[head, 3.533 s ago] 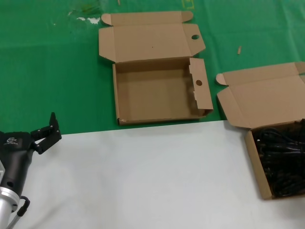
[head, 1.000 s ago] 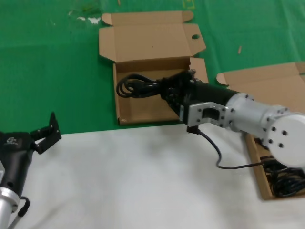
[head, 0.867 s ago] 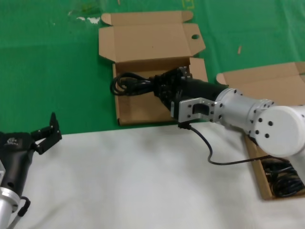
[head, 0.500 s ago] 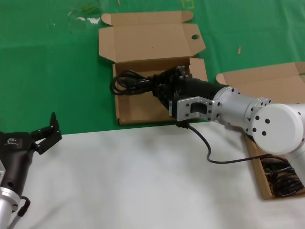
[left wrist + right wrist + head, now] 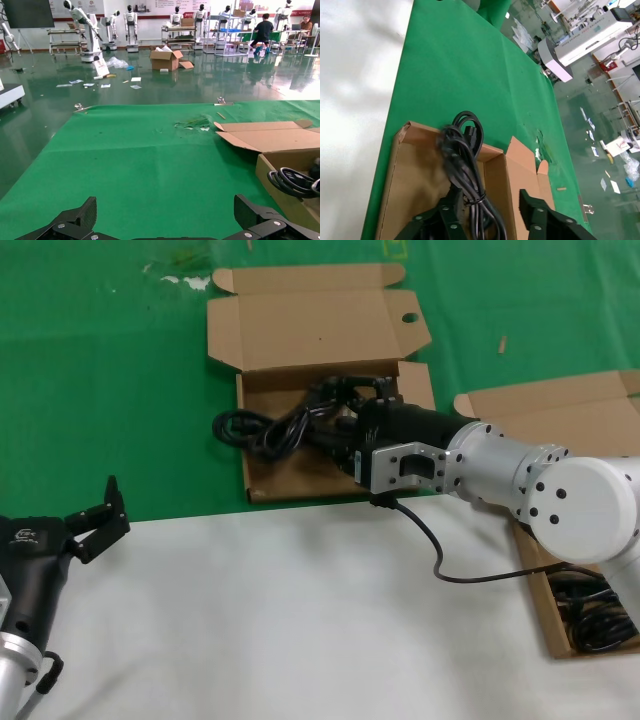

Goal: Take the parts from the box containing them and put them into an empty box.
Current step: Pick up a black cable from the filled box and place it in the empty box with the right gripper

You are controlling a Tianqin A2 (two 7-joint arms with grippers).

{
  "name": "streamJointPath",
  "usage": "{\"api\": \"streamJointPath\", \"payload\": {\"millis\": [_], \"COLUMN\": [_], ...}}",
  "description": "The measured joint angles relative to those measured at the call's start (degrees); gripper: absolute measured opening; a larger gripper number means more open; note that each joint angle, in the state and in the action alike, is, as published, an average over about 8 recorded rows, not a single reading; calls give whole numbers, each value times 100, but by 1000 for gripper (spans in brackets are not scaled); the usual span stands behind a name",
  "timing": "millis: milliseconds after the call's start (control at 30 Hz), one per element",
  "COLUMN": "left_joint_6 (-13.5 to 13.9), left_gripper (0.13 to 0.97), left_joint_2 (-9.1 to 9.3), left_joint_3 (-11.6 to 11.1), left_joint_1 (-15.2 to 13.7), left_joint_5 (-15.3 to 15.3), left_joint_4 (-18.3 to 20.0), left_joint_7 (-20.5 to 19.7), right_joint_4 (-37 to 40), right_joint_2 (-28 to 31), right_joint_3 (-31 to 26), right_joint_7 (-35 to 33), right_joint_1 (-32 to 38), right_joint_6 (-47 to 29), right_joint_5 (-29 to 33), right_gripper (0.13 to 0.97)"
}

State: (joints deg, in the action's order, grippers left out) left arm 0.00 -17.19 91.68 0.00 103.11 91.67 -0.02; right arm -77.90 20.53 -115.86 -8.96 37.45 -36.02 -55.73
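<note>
The formerly empty box [image 5: 330, 490], with round holes in its flaps, lies open at the far middle of the green mat. A black coiled cord [image 5: 275, 430] lies across it, one loop hanging out over its left wall. My right gripper [image 5: 345, 425] is over the box with its jaws apart. In the right wrist view the cord [image 5: 462, 150] runs between the spread fingers of the right gripper [image 5: 487, 200], beside one of them. The plain-lidded box [image 5: 535, 585] at the right holds more cords [image 5: 600, 625]. My left gripper [image 5: 105, 512] is open and empty at the near left.
A green mat [image 5: 120, 390] covers the far half of the table, a white surface [image 5: 300, 620] the near half. The right arm's cable trails over the white surface. In the left wrist view the left gripper [image 5: 165, 212] hangs over green mat, with the box [image 5: 280, 170] to one side.
The right arm brought a cord into the formerly empty box. Since half a second ago the bundle has dropped and slid left, its loop now over the box's left wall. The left arm has not moved.
</note>
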Motion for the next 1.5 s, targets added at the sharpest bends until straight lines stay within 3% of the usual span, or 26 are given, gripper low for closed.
{"api": "streamJointPath", "payload": {"millis": [300,567,867,1000,1267,1500], "left_joint_6": [0,0,0,0,0,0], "left_gripper": [966,966,966,966,966,966], "left_joint_2": [0,0,0,0,0,0], "left_joint_3": [0,0,0,0,0,0], "left_joint_1": [0,0,0,0,0,0], "left_joint_5": [0,0,0,0,0,0], "left_joint_4": [0,0,0,0,0,0], "left_joint_7": [0,0,0,0,0,0], "right_joint_4": [0,0,0,0,0,0], "right_joint_2": [0,0,0,0,0,0], "right_joint_3": [0,0,0,0,0,0], "right_joint_7": [0,0,0,0,0,0], "right_joint_1": [0,0,0,0,0,0], "right_joint_6": [0,0,0,0,0,0], "right_joint_5": [0,0,0,0,0,0], "right_gripper": [468,675,838,838,935,958]}}
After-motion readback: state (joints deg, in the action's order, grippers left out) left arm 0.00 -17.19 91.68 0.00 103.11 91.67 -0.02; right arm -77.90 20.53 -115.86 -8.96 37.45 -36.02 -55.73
